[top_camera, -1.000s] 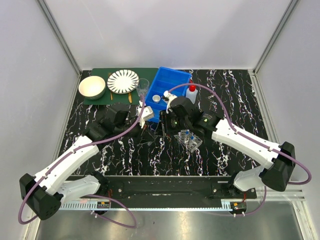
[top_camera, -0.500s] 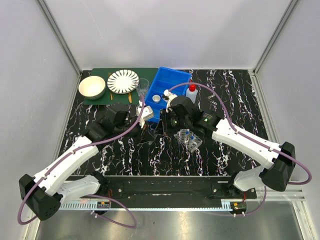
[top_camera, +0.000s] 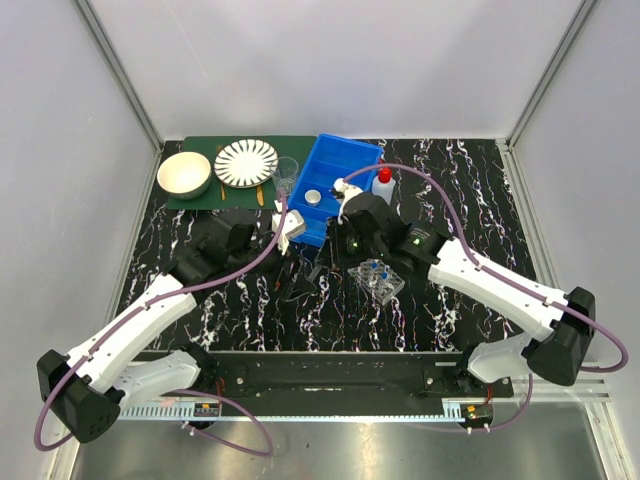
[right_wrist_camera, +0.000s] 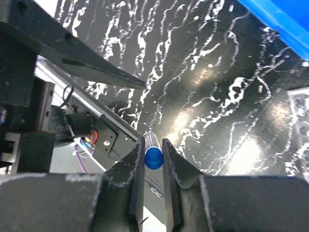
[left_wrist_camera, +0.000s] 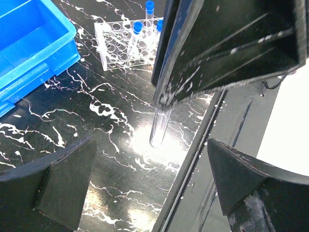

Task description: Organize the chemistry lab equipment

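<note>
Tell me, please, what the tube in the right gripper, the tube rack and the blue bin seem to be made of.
Tube: clear, glossy, glass or hard plastic; the table's veining shows through it. Its cap: apparently matte blue plastic. Tube rack: transparent sheet plastic, probably acrylic, with bright cut edges. Blue bin: opaque moulded plastic, smooth with a soft sheen.

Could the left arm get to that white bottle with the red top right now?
Probably not directly. The white bottle stands beside the blue bin, and the right arm, jaws shut on a blue-capped tube, lies across the left arm's way.
</note>
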Robot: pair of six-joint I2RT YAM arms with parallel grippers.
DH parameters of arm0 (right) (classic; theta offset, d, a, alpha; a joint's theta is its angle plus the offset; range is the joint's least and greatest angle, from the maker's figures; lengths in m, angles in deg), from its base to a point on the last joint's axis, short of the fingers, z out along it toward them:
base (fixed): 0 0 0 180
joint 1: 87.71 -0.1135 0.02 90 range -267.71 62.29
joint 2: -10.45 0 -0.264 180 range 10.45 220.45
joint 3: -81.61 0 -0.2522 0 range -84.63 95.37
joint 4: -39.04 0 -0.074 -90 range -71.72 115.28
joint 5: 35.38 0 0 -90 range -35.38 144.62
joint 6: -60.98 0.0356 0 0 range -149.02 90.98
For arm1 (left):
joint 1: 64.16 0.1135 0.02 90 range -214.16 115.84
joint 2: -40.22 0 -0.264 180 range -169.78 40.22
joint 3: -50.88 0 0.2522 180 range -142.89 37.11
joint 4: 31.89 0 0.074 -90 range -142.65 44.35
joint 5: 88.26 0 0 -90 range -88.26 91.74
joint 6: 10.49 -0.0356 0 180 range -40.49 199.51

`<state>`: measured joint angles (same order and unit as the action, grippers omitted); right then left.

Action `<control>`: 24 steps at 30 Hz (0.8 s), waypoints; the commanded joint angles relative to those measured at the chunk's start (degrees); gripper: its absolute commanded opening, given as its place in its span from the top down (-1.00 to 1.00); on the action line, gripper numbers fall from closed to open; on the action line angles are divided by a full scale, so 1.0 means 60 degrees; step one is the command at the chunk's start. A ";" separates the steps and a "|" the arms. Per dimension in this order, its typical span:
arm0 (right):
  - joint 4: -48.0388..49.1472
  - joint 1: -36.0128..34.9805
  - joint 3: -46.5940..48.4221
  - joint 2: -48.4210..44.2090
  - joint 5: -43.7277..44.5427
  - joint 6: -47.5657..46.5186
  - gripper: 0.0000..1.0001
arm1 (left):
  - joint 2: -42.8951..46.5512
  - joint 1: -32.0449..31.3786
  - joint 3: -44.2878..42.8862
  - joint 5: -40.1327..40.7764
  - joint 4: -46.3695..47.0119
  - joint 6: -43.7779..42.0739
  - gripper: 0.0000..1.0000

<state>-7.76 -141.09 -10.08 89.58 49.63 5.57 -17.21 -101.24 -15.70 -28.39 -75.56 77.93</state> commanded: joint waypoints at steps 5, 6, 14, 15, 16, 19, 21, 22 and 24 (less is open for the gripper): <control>-0.1639 0.0020 -0.0206 -0.0738 0.3290 -0.0316 1.00 | 0.0153 -0.0002 0.0043 0.0686 0.0151 0.0000 -0.98; -0.1773 0.0035 -0.0251 -0.0738 0.3569 -0.0214 1.00 | 0.0138 -0.0002 0.0029 0.0744 0.0137 0.0058 -0.98; -0.1921 0.0533 -0.1129 -0.0694 0.4875 0.0065 1.00 | 0.0196 -0.0002 0.0058 0.0803 0.0049 0.0147 -0.98; -0.1921 0.0548 -0.1202 -0.0665 0.4948 0.0109 1.00 | 0.0226 -0.0016 0.0072 0.0817 0.0063 0.0147 -0.98; -0.1935 0.0562 -0.1363 -0.0635 0.5094 0.0138 1.00 | 0.0240 -0.0016 0.0072 0.0832 0.0049 0.0147 -0.98; -0.1892 0.0606 -0.1554 -0.0431 0.5445 0.0241 1.00 | 0.0211 -0.0002 0.0043 0.0818 0.0063 0.0147 -0.98; -0.1819 0.0636 -0.1540 -0.0212 0.5461 0.0212 1.00 | 0.0197 -0.0002 0.0029 0.0774 0.0049 0.0132 -0.98; -0.1731 0.0650 -0.1453 -0.0138 0.5490 0.0183 1.00 | 0.0182 -0.0002 0.0014 0.0759 0.0063 0.0132 -0.98; -0.1672 0.0680 -0.1321 0.0110 0.5534 0.0066 1.00 | 0.0182 -0.0002 0.0043 0.0788 0.0049 0.0132 -0.98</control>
<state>-19.52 -137.73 -19.31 88.14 78.92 5.77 -17.14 -101.24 -15.68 -24.35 -76.70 78.17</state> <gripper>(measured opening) 0.217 0.984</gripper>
